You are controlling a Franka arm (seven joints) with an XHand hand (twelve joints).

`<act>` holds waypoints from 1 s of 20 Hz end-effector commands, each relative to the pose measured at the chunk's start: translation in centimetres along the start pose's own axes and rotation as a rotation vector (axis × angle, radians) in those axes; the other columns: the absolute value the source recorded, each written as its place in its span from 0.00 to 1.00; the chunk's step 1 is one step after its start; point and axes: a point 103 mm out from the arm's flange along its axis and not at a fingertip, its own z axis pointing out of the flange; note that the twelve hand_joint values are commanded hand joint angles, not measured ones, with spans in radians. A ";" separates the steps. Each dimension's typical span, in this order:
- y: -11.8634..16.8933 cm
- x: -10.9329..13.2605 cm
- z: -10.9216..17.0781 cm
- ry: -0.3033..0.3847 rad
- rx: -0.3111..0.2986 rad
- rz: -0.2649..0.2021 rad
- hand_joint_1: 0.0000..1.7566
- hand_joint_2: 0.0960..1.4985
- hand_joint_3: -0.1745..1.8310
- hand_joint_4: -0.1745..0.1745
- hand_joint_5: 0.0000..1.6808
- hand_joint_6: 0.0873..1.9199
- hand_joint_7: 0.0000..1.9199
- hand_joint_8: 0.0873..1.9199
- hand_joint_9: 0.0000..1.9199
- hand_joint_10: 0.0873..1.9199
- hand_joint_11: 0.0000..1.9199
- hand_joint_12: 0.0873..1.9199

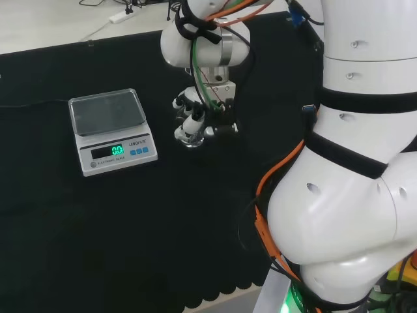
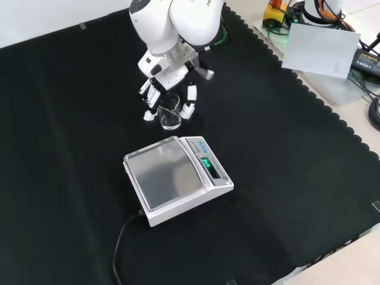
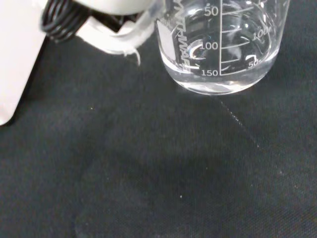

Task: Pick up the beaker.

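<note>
Close to the wrist camera, the clear beaker (image 3: 220,47) stands upright on the black desk (image 3: 148,163), in the upper centre of the front view, just beyond the scale (image 2: 175,178). Fingers (image 2: 189,101) of the hand (image 2: 169,80) are spread around it; I think they should close evenly on both sides before lifting straight up.

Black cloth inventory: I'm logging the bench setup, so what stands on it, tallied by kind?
Clear glass beaker: 1
Weighing scale: 1
Robot hand, fingers around the beaker: 1
Total: 3

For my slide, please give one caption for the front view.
The hand reaches down around a clear glass beaker on the black cloth, just behind a digital scale.
</note>
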 end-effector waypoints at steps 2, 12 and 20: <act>0.2 0.1 -0.3 0.000 0.000 0.001 0.58 0.37 0.31 0.47 0.32 0.00 0.34 0.31 0.39 0.33 0.15 0.73; 0.5 0.5 -1.2 -0.004 -0.015 0.007 0.59 0.35 0.35 0.47 0.31 0.29 0.40 0.29 0.43 0.29 0.17 0.71; 0.4 0.7 -2.0 -0.005 -0.024 0.009 0.60 0.35 0.35 0.47 0.30 0.35 0.41 0.29 0.44 0.29 0.18 0.71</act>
